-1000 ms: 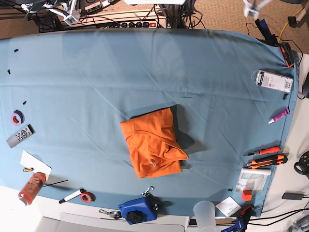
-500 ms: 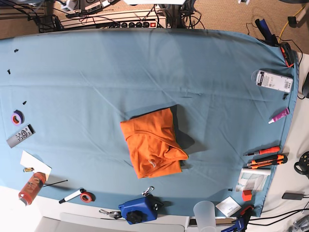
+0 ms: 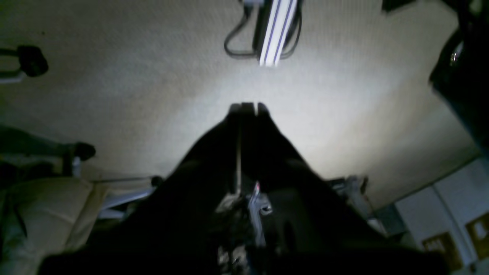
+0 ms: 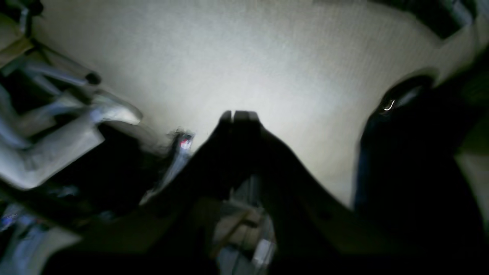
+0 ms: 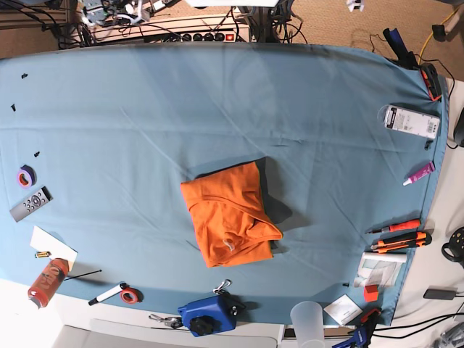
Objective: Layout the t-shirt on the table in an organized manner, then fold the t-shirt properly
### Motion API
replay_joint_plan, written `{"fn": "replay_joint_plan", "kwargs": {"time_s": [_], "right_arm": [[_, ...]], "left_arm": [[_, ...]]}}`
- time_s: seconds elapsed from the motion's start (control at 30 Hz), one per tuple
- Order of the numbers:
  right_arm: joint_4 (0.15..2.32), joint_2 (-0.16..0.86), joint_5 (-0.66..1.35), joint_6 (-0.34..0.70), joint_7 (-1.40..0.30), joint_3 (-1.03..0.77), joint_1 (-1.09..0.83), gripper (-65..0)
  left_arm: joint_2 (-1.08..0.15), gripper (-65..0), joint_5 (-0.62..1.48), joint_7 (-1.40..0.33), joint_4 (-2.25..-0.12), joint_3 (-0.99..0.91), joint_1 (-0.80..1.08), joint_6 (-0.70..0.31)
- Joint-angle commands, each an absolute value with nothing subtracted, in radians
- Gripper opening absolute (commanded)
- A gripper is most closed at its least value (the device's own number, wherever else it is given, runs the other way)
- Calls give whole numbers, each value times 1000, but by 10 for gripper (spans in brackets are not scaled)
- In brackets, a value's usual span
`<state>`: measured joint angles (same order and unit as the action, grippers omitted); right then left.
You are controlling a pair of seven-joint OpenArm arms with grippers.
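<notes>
Teal table [image 5: 130, 145] held your orange t-shirt [image 5: 228, 221] folded, seemingly finished; left gripper [image 3: 247, 109] and right gripper [image 4: 238, 115] were closed, empty, leaving perhaps only parking.

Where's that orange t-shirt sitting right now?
In the base view the t-shirt lies folded near the middle of the table, slightly toward the near edge, just above the blue device at that edge.
</notes>
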<state>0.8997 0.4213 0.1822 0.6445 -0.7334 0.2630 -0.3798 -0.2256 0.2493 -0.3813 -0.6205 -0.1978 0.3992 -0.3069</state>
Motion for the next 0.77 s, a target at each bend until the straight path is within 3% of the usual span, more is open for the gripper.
{"fn": "replay_joint_plan", "kwargs": {"time_s": [0.0,0.17,0.3,0.73], "right_arm": [[886,440,155,629,-684,288,-368,-650],[759,437,39,501,-417,445,-291,-650],[645,405,-25,393,-323,529,-234,-650],[604,371,-23,387,-323,588,-120,-650]], "left_arm": [[-232,-650,247,-356,-597,-199,406,-300],[-210,-650,227,-213,-508,-199,376,-134],[-190,-650,173,-182,-510,-200,377,-97],[-120,-650,160,-182,-595,-200,374,-97]]}}
